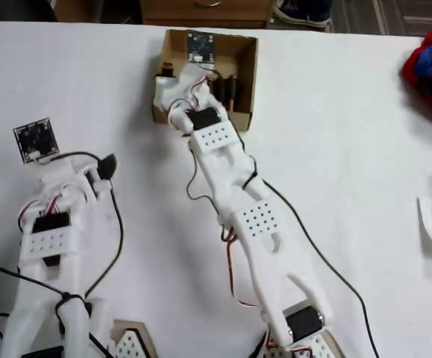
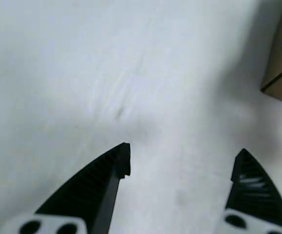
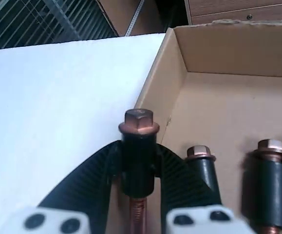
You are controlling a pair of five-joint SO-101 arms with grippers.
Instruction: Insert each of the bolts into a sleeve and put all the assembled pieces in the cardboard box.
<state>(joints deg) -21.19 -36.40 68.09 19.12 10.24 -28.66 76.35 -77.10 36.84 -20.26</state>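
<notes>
Right claw (image 3: pixel 139 152) up close, clamped on one black sleeve (image 3: pixel 138 168) with one copper bolt (image 3: pixel 139 122) poking out the top, held right at a side wall of the cardboard box (image 3: pixel 238 48). Just past it, down inside the box, a second piece, a third piece and a fourth, cut off at the view's right edge, side by side, so four assemblies counted. Farther off, the left claw (image 2: pixel 184 151) hangs spread wide over the white table (image 2: pixel 82 73), with a corner of the box beyond it.

White tbl (image 1: pixel 350 186); wood cabinet (image 1: pixel 204 11) behind; cloths (image 1: pixel 428 60) rt edge.
</notes>
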